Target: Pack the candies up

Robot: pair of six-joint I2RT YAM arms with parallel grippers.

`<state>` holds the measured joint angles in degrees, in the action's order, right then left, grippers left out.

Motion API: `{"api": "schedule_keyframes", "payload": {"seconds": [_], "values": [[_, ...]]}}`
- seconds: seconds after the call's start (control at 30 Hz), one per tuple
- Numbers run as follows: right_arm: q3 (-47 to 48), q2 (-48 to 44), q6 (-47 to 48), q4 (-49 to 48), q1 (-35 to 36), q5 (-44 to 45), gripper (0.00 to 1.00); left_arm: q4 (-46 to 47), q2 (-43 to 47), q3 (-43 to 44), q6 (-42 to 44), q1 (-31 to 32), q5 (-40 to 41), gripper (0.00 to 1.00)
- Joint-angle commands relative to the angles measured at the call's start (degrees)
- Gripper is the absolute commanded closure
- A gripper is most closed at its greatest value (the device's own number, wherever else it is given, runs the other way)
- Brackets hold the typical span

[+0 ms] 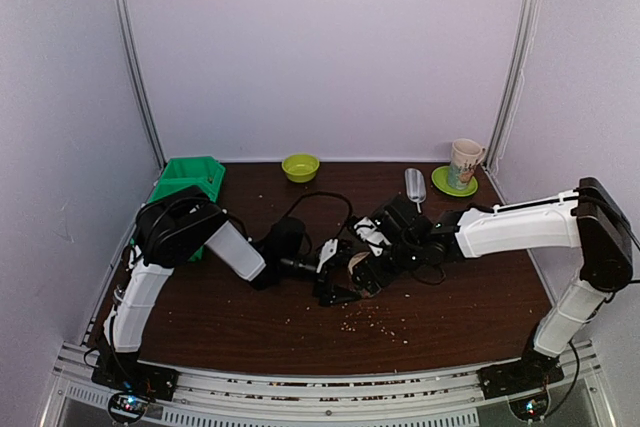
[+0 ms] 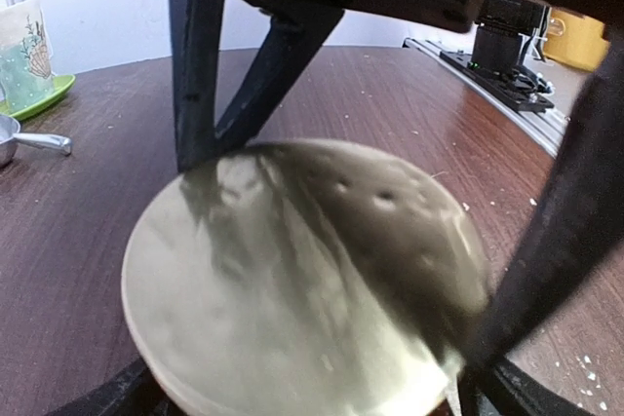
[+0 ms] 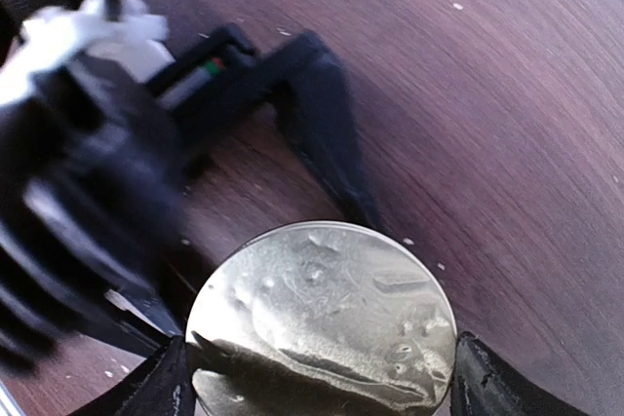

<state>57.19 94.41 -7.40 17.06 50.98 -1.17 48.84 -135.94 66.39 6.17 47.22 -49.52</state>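
Brown tabletop (image 1: 470, 317) under white walls: from above, the left gripper (image 1: 332, 282) and right gripper (image 1: 370, 269) meet mid-table at a round disc (image 1: 356, 265), and where the candies lie cannot be told in any view. Left wrist: its fingers (image 2: 195, 94) stand wide astride the pale disc, though whether they pinch it cannot be told. Right wrist: both fingers (image 3: 156, 387) press opposite edges of the foil-like disc, holding it.

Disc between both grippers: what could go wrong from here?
1. The right gripper, whether or not the left gripper does too, pinches the silvery disc by its rim; an uneven pull could make it slip or tip.
2. They crowd together in the top view, so they could collide.
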Motion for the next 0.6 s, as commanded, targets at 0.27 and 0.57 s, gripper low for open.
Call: {"api": "schedule_keyframes", "payload": {"seconds": [0.27, 0.57], "values": [[-4.7, -7.1, -1.4, 1.1, -5.9, 5.1, 0.17, -5.6, -2.5, -5.9, -7.5, -1.6, 5.2, 0.02], [1.8, -1.4, -0.9, 1.8, -10.6, 4.5, 0.16, 0.7, 3.0, -12.7, -9.1, -1.8, 13.2, 0.02]]}}
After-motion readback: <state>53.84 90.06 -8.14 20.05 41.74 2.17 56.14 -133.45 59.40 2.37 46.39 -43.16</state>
